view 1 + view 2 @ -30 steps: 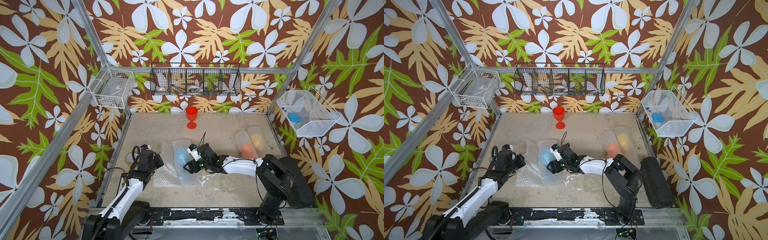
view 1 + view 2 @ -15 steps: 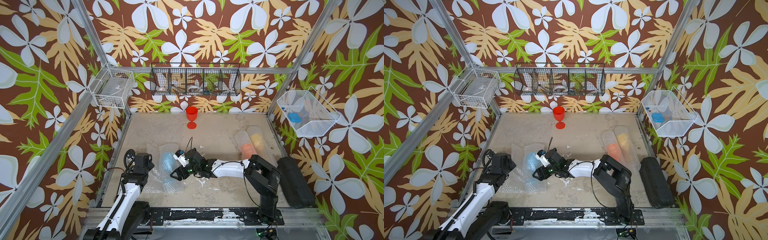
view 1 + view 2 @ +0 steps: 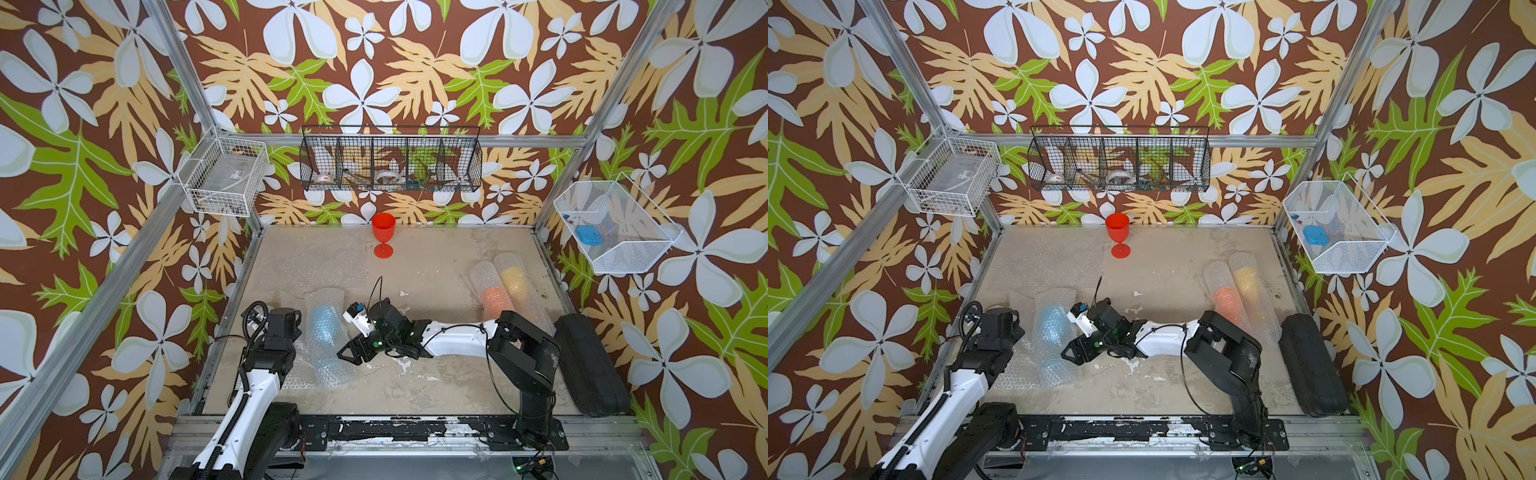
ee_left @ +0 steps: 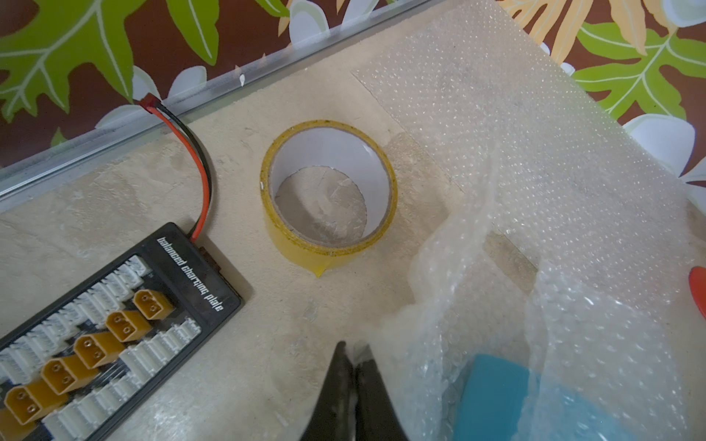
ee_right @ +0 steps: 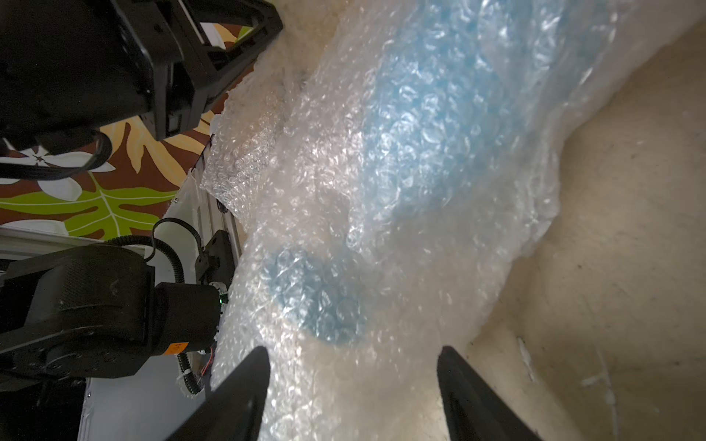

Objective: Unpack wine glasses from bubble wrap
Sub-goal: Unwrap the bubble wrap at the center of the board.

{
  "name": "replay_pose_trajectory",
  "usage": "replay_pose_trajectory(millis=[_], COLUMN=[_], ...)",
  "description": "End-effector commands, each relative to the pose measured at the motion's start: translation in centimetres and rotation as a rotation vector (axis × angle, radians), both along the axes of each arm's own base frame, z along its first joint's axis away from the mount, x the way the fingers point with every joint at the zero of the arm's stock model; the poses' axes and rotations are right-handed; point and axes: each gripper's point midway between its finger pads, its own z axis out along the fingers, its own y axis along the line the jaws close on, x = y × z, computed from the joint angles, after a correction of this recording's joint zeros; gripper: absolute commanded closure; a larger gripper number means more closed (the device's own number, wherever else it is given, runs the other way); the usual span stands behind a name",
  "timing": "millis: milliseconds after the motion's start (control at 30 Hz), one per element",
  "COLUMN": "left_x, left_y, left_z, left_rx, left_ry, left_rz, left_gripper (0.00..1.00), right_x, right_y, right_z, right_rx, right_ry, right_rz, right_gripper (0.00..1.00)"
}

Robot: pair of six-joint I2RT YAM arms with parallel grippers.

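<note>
1. In both top views, we see the red goblet [image 3: 383, 235] standing upright and unwrapped at the far edge of the table [image 3: 436, 266], near the back wall. The light blue goblet [image 3: 323, 324] lies inside loose bubble wrap [image 3: 332, 368] at the near left, between the two arms. The orange goblet [image 3: 496, 299] and the yellow goblet [image 3: 515, 276] lie side by side at the right, each inside one of two rolled tubes [image 3: 482, 270]. A flat sheet [image 3: 303, 257] lies at the far left. The right gripper [image 3: 347, 359] is low, just beside the near end of the bubble wrap, with its fingers spread. The fingers of the left arm are hidden under its wrist here.
2. In the left wrist view, we see the left gripper [image 4: 355, 355] with its fingers almost together, only a thin slit between them. The edge of the bubble wrap reaches between the tips, and they appear to pinch it. The light blue goblet shows just beside them. A yellow tape roll [image 4: 317, 256] and a black charging plate [image 4: 183, 275] lie apart from the wrap.
3. In the right wrist view, we see the black fingers [image 5: 244, 382] wide apart, with the near end of the wrap between them. We cannot tell if they touch it. The round foot of the goblet is nearer to the gripper than the bowl.
</note>
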Motion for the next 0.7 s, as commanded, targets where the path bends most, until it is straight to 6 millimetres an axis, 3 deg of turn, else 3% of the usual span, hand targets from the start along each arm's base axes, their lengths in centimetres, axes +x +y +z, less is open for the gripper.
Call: replay_pose_trajectory(millis=[0,67,133,333,467,667], left_x=[0.3,0.8,1.2,2.7,3.3,3.9], left_y=[0.6,0.4,0.3,-0.8,-1.7,-3.9], left_z=[1.0,1.8,2.5,4.9,6.1,5.5], left_rx=[0.029,0.032,0.036,0.034,0.014,-0.047], left_ry=[-0.03,-0.052,-0.076,-0.148,-0.203,-0.196], left_rz=[0.02,0.003,-0.01,-0.094,-0.151,-0.267], left_gripper=[0.76,0.61,0.53,0.36,0.34,0.35], right_x=[0.2,0.2,0.0,-1.6,-2.9,-5.4], right_y=[-0.6,-1.3,-1.8,-1.1,0.3,2.7], right_z=[0.1,-0.3,-0.7,-1.6,-2.2,-2.7], right_rx=[-0.002,-0.01,-0.019,-0.015,-0.016,-0.003], right_ry=[-0.007,-0.003,0.006,0.056,0.07,0.104], right_rz=[-0.013,-0.023,-0.028,0.026,0.067,0.155], right_gripper=[0.28,0.28,0.28,0.28,0.28,0.31])
